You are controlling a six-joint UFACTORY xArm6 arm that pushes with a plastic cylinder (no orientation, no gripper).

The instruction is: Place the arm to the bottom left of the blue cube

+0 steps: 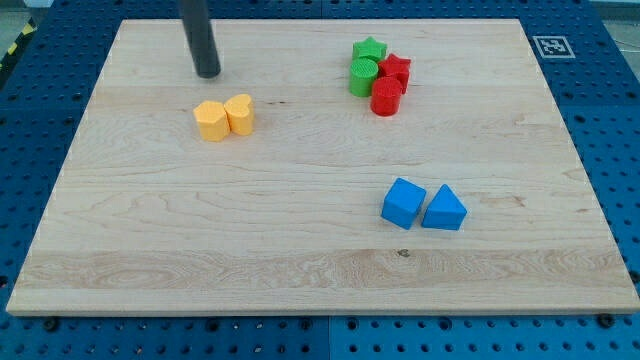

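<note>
The blue cube lies on the wooden board at the view's lower right, touching a blue triangular block on its right. My tip is at the view's upper left, far up and to the left of the blue cube. It stands just above and slightly left of two yellow blocks, apart from them.
A yellow hexagonal block and a yellow heart-shaped block touch each other. At the view's top, right of centre, a green star, a green cylinder, a red star and a red cylinder cluster together.
</note>
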